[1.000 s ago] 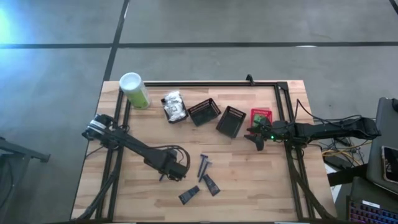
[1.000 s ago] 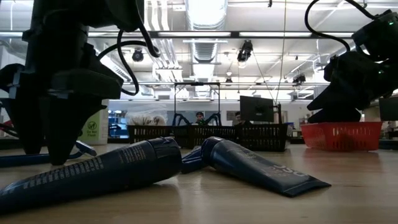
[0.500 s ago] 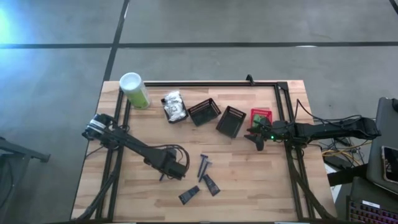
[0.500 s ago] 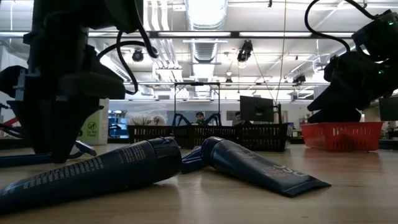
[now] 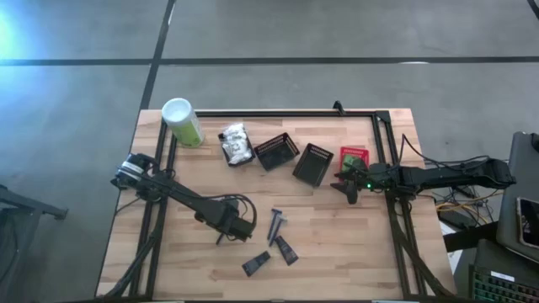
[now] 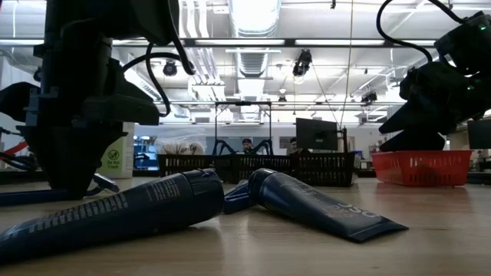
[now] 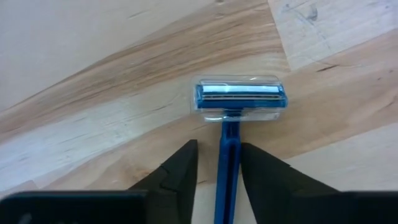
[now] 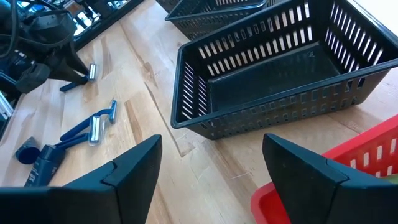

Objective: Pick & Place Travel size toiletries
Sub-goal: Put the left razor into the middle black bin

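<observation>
A: Left gripper (image 7: 217, 171), low at the table (image 5: 354, 252): fingers (image 7: 180, 168) straddle one blue razor's (image 7: 239, 102) handle, narrow gaps either side, not clamped.

B: Beyond it?

A: Two more razors (image 8: 93, 127) near mid-table, two dark tubes (image 6: 115, 218) toward the near edge; bare wood around them.

B: Right gripper (image 8: 211, 162)?

A: Spread wide, empty, beside the red basket (image 5: 354, 157); two black baskets (image 8: 280, 74) ahead.
</observation>
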### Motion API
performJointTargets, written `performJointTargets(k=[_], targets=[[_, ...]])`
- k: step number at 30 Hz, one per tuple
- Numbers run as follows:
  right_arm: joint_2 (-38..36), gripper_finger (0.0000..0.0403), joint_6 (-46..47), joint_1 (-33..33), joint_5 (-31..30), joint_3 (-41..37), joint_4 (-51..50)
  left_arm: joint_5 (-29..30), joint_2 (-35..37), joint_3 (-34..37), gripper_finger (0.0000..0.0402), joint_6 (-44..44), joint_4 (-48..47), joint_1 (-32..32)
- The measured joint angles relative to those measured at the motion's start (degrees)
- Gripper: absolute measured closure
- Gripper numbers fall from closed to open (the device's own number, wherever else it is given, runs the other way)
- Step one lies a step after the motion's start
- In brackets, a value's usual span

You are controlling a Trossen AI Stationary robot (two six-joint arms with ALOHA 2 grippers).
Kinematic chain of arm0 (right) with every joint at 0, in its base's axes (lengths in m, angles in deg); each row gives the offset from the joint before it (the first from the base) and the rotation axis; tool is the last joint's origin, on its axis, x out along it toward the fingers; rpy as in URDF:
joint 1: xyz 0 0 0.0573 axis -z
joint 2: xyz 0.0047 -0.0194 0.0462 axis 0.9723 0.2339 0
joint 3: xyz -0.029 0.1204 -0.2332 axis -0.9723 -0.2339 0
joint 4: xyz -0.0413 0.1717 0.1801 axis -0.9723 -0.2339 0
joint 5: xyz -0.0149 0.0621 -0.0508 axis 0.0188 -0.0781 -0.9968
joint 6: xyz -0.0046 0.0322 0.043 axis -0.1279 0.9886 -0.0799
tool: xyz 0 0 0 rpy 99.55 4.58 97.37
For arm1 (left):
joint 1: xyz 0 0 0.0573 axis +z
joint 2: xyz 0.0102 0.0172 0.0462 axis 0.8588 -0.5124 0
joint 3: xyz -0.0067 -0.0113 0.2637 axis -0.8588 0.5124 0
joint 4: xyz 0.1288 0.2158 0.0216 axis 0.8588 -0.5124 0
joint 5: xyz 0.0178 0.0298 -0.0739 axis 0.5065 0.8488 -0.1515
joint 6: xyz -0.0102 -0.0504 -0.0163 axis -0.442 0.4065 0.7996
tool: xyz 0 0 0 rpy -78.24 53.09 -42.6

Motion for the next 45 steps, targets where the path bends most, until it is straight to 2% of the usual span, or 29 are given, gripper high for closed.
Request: performJointTargets(k=[10,15,20,31,36,45], targets=[[-0.02,0.0098,0.0,0.0,-0.04,0.04,0.0,0.15,-0.04,-0.3,0.0353,0.51,0.25,0.07],[-0.02,0.0084,0.0,0.0,-0.22,0.04,0.0,0.13,-0.04,-0.9,0.0359,0.49,-0.11,0.13],[-0.02,0.007,-0.02,0.0,-0.22,0.04,-0.02,1.04,-0.44,-4.39,0.0356,-1.51,-4.73,0.88],[0.02,0.0044,0.0,0.0,-0.22,0.02,-0.34,10.56,-0.26,-21.34,0.0356,-19.76,-14.58,6.73],[0.02,0.0048,0.0,0.02,-0.22,0.02,-0.33,10.54,-0.15,-28.14,0.0356,-28.71,-15.57,11.6],[0.02,0.0076,0.02,0.02,-0.22,0.0,-0.3,9.72,-0.12,-35.85,0.0356,-41.65,-15.99,17.95]])
